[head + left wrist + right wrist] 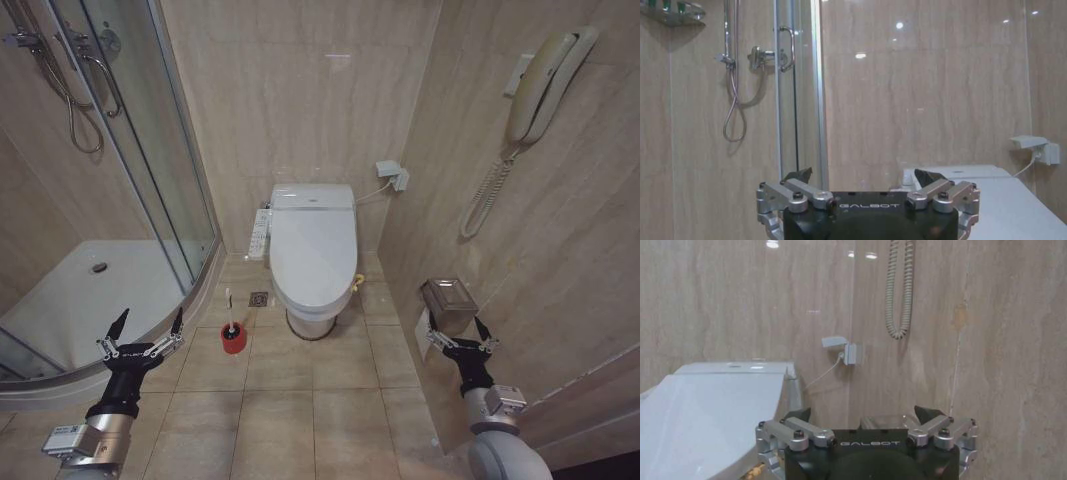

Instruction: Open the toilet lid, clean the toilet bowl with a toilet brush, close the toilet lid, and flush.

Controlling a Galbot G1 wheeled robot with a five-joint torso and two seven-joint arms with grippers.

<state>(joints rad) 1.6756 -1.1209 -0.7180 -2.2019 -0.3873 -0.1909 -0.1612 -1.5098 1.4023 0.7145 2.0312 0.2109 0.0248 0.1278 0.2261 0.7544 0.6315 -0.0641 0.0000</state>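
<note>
The toilet lid (313, 250) lies shut over the white toilet at the middle of the back wall, hiding the inside of the toilet bowl. On the floor tiles left of the toilet's foot stands the toilet brush (230, 318), its thin white handle upright in a round red cup holder (233, 340). My left gripper (150, 320) hovers open low on the left, near the shower's curved edge and left of the brush. My right gripper (456, 326) is open low on the right, close to the side wall. The lid also appears beyond the left gripper (863, 176) as a pale surface (1013, 210), and beside the right gripper (863, 415) (700, 415).
A glass shower enclosure (150, 150) with a white tray (100, 290) fills the left side. On the right wall hang a phone (540, 90) and a metal tissue holder (448, 300). A button panel (260, 232) sits on the toilet's left side. Open floor tiles (300, 400) lie before the toilet.
</note>
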